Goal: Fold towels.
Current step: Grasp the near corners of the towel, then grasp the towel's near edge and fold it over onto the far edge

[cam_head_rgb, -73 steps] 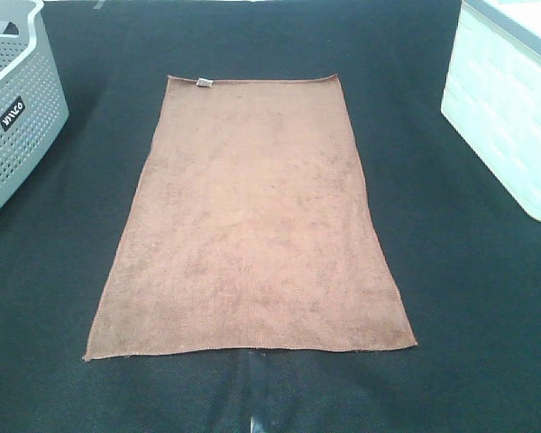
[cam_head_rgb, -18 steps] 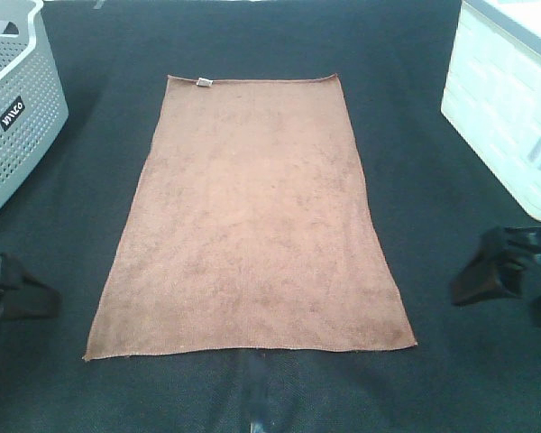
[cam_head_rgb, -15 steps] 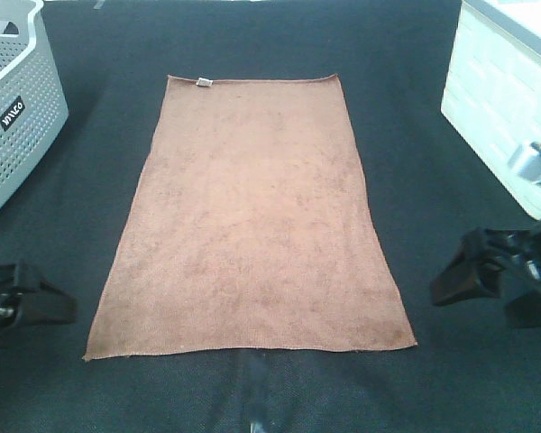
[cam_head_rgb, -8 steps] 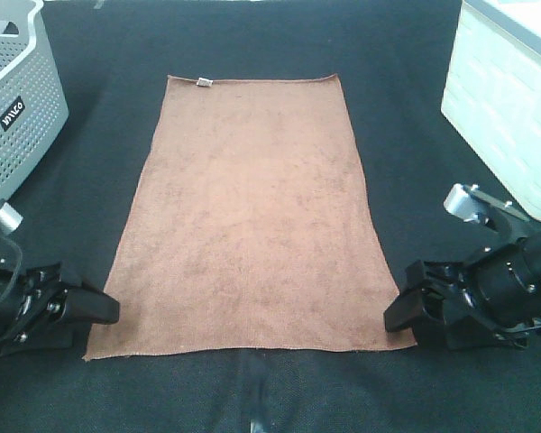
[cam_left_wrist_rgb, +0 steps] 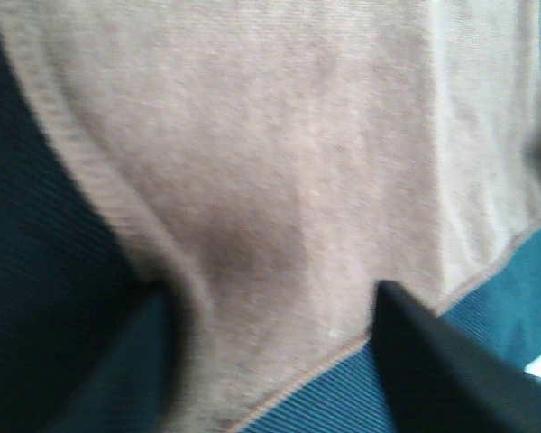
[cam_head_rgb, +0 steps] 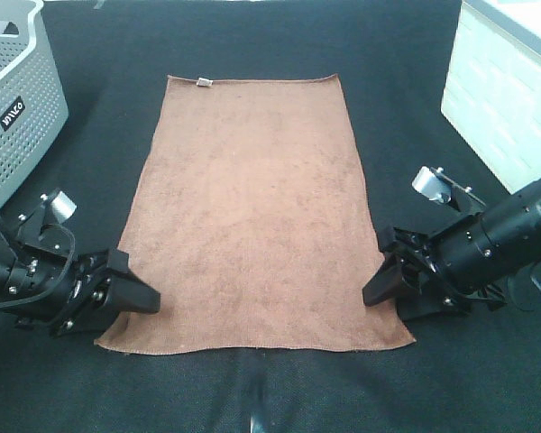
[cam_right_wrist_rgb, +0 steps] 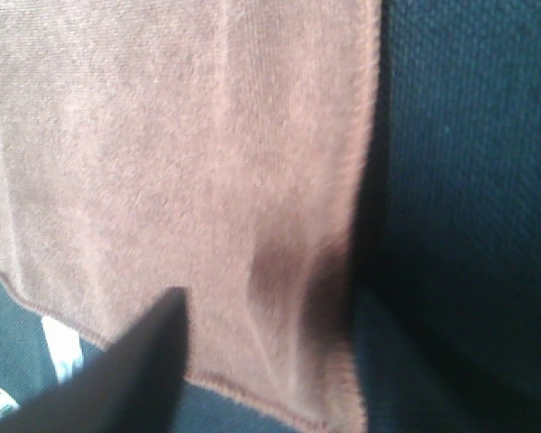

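The brown towel (cam_head_rgb: pixel 252 207) is being shown lying spread out lengthwise in the middle of the black table (cam_head_rgb: pixel 415 108), with its small white tag (cam_head_rgb: pixel 204 82) sitting at the far short edge. Both near corners are being approached from the sides. The left gripper (cam_head_rgb: pixel 135 287) is being held low at the near-left corner, its tip overlapping the towel's long edge. The right gripper (cam_head_rgb: pixel 379 271) is being held the same way at the near-right corner. In the left wrist view the left gripper (cam_left_wrist_rgb: pixel 270 361) is being seen with jaws apart, dark fingers (cam_left_wrist_rgb: pixel 433 361) straddling the corner of the towel (cam_left_wrist_rgb: pixel 279 153), and the cloth is being rucked into a ridge by the finger at the long edge. In the right wrist view the right gripper (cam_right_wrist_rgb: pixel 261 361) is being seen with one finger over the towel (cam_right_wrist_rgb: pixel 162 135) near the hem. The near hem is being shown slightly wavy in the high view. A grey perforated basket (cam_head_rgb: pixel 18 108) is being seen at the far left and a white bin (cam_head_rgb: pixel 505 99) at the far right, both well apart from the towel.
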You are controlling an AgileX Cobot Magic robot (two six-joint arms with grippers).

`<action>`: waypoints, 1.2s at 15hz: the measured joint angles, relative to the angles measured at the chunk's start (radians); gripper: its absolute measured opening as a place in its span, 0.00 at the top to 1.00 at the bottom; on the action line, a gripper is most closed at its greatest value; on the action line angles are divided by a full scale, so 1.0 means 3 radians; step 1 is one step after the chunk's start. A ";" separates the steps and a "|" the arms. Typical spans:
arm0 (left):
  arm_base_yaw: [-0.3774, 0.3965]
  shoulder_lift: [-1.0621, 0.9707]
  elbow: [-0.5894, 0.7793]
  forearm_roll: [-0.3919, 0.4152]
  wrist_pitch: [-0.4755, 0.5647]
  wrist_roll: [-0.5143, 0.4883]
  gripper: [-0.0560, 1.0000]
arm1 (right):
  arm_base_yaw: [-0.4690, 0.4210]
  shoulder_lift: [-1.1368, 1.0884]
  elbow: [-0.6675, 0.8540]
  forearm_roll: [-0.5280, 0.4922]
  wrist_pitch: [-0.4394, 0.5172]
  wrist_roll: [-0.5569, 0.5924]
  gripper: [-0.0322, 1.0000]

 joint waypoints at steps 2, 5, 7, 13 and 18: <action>0.0000 0.0050 -0.0023 0.0037 -0.0110 -0.0013 0.69 | 0.0000 0.0063 -0.0017 0.0007 0.0003 -0.0020 0.68; 0.0000 0.0100 -0.0033 0.0050 -0.0123 -0.0013 0.94 | 0.0000 0.0097 -0.0027 0.0017 -0.0027 -0.0020 0.97; 0.0000 0.0093 -0.0033 0.0073 -0.0123 -0.0027 0.94 | 0.0000 0.0090 -0.0057 0.0017 -0.0020 0.0010 0.97; 0.0037 -0.0343 -0.0030 0.0973 -0.0117 -0.0787 0.95 | 0.0000 -0.0323 -0.0060 -0.0337 0.0247 0.0470 0.97; 0.0037 -0.0713 0.0193 0.1480 -0.0087 -0.1240 0.95 | 0.0000 -0.0430 0.0073 -0.0627 0.0420 0.0747 0.97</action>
